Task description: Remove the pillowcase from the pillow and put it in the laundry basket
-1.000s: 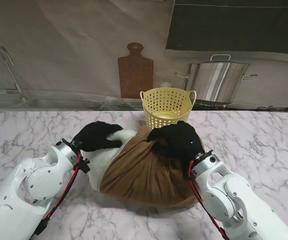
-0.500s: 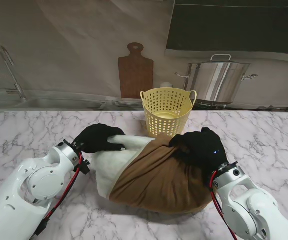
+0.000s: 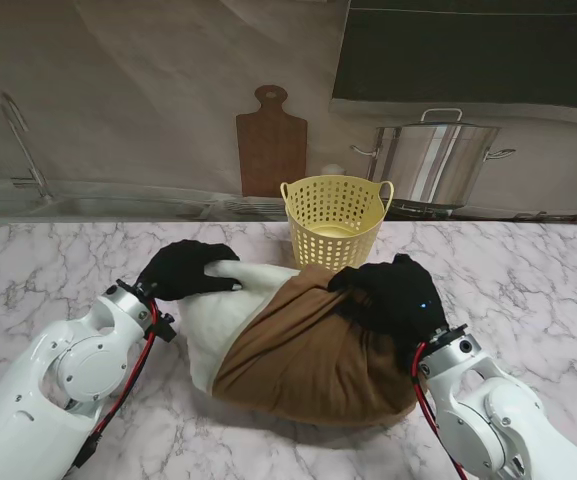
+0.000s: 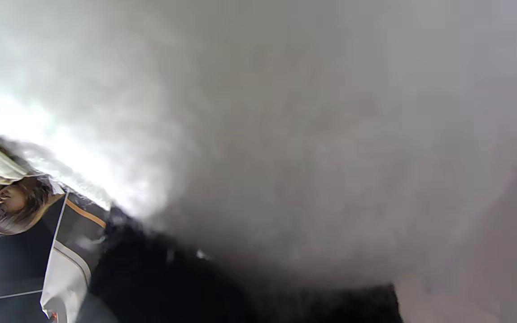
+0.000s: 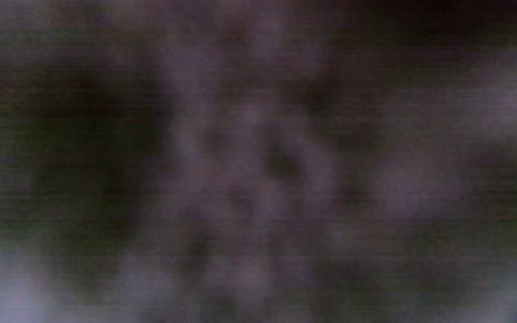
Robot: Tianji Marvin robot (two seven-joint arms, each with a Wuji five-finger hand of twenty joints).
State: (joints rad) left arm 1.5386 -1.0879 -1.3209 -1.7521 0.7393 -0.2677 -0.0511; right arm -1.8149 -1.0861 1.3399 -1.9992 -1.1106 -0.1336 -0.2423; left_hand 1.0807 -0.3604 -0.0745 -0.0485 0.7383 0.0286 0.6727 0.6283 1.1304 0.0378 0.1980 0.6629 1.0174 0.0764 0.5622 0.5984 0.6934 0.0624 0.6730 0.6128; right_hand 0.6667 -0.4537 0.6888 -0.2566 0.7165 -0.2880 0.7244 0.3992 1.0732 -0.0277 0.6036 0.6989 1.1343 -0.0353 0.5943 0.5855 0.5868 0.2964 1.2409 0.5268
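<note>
Pillowcase (image 3: 308, 350), brown, still covers the pillow's (image 3: 218, 315) right part. Right hand (image 3: 393, 295) grips its bunched fabric; left hand (image 3: 183, 270) clutches the pillow's bare white end. Basket (image 3: 334, 222) stands just beyond

Matt brown cloth pillowcase (image 3: 308, 355), glossy marble table (image 3: 58, 260) (plastic basket (image 3: 334, 220))
</note>
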